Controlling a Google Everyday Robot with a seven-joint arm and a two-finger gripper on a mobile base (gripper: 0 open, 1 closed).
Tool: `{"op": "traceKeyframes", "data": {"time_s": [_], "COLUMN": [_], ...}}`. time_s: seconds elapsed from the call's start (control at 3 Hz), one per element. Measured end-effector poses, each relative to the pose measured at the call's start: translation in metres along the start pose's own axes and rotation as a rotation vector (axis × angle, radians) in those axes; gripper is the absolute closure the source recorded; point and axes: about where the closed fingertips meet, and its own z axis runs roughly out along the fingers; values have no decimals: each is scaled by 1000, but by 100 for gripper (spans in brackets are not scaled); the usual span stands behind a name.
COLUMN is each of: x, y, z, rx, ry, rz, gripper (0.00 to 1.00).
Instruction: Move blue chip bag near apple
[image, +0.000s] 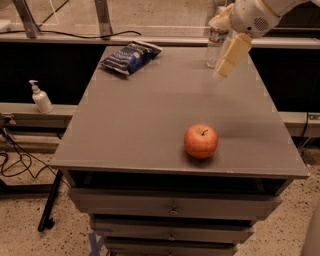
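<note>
The blue chip bag (130, 56) is a dark navy crinkly bag with white lettering, lying flat at the far left corner of the grey table (145, 110). The red-orange apple (201, 141) with a short dark stem stands upright near the table's front edge, right of centre. My gripper (227, 57) hangs in the air above the far right part of the table, well to the right of the bag and far behind the apple. It holds nothing that I can see.
A clear plastic water bottle (215, 44) stands at the far right of the table, partly behind my gripper. A white pump dispenser (41, 98) sits on a low ledge to the left. Drawers (172, 207) are below the tabletop. Cables lie on the floor at left.
</note>
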Motion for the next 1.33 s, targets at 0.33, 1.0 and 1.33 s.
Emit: {"op": "traceKeyframes", "data": {"time_s": [0.33, 1.0, 1.33], "x": [0, -30, -54], "y": [0, -6, -1], "z": [0, 36, 107], "rx": [0, 19, -10], "ry": [0, -155, -273], "rz": [0, 95, 213], "gripper": [0, 0, 0]}}
